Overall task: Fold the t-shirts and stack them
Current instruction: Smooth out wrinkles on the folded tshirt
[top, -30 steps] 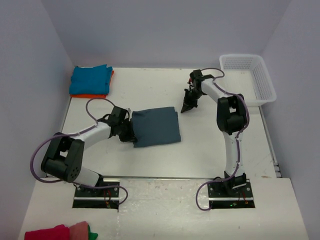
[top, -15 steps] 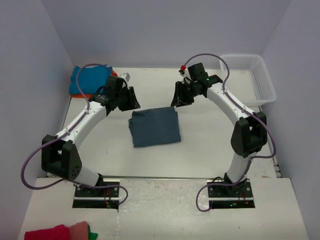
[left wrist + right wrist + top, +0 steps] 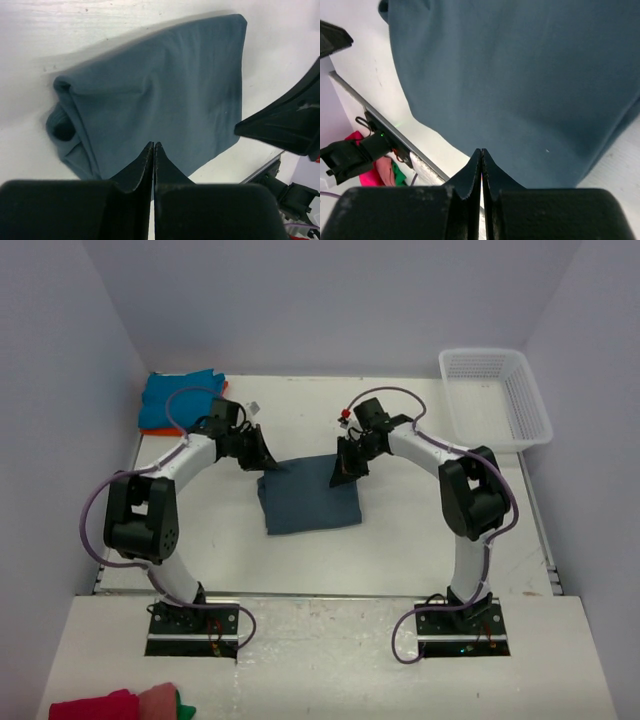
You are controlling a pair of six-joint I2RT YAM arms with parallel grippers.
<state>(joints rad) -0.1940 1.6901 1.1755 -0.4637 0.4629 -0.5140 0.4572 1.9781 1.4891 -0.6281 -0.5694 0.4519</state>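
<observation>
T-shirt [image 3: 308,498], slate-blue, lay folded, nearly square; left wrist view showed its bunched edge. Left tool [image 3: 270,468] and right tool [image 3: 339,480] were closed, left above its far-left corner, right above its right part.

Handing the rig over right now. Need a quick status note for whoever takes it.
Left gripper: jaws shut at the far-left corner of the slate shirt; pinch on cloth unconfirmed.
Right gripper: jaws shut above its right part, same doubt.
Slate shirt lies folded mid-table; turquoise shirt sits on the orange shirt, far-left corner.
Done: slate shirt folded, other two stacked.
Left: move slate shirt onto the turquoise shirt.
</observation>
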